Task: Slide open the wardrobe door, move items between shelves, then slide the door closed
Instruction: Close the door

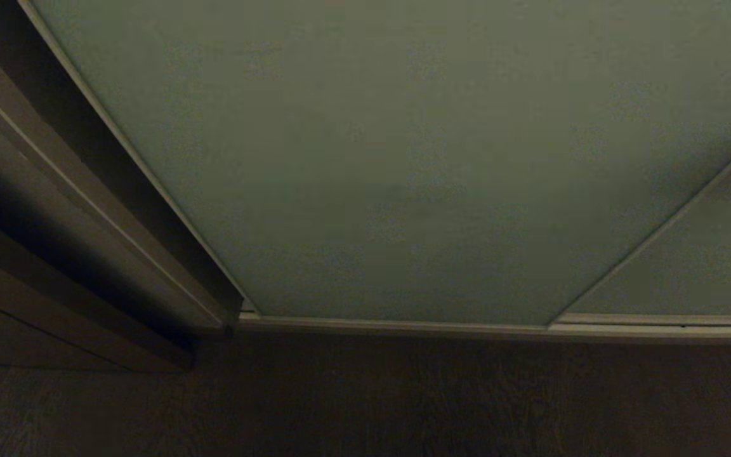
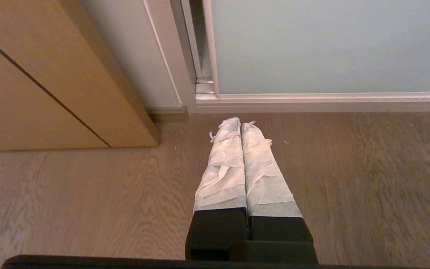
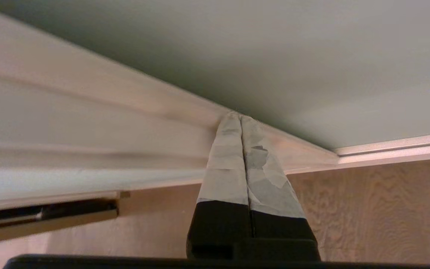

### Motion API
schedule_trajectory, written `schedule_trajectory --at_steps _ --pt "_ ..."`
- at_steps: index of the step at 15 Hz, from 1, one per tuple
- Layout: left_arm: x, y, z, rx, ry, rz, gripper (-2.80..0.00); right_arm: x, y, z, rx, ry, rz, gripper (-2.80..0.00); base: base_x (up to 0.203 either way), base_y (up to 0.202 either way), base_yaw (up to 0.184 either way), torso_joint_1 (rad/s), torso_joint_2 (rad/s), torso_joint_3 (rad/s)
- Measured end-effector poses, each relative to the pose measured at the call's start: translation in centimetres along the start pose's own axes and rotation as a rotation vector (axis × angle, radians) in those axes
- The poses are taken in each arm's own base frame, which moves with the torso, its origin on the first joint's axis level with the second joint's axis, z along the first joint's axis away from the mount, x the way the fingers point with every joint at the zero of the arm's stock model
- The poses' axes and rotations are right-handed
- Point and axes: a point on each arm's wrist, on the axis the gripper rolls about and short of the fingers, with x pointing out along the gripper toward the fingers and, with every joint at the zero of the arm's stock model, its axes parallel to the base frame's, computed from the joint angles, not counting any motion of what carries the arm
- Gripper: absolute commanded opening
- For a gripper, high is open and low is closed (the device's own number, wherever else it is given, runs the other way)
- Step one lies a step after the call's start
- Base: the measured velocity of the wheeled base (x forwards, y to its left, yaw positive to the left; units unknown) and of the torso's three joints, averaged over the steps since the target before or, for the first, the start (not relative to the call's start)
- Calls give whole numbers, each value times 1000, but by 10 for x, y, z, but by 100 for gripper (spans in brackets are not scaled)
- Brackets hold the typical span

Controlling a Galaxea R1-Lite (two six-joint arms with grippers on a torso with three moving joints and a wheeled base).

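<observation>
Sliding door (image 1: 403,158) nearly shut, filling the head view down to the floor (image 1: 365,406). Right hand (image 3: 240,117) clenched, empty, taped tips set against the door's pale frame (image 3: 125,93) at the panel edge. Could skid off that smooth strip, with nothing to hook. Left hand (image 2: 241,125) clenched, empty, hanging over the floor near the wooden cabinet (image 2: 50,74). Just the right hand's tips in the head view, at its right edge; the right wrist view shows the contact. No toys or shelves in any of the 3 views.
</observation>
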Motion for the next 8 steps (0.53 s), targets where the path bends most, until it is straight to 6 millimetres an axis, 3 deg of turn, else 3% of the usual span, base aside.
schedule_trajectory --at_steps 8 --pt "0 0 0 0 0 0 -280 -11 10 -20 -24 15 15 -280 0 0 0 0 0 0"
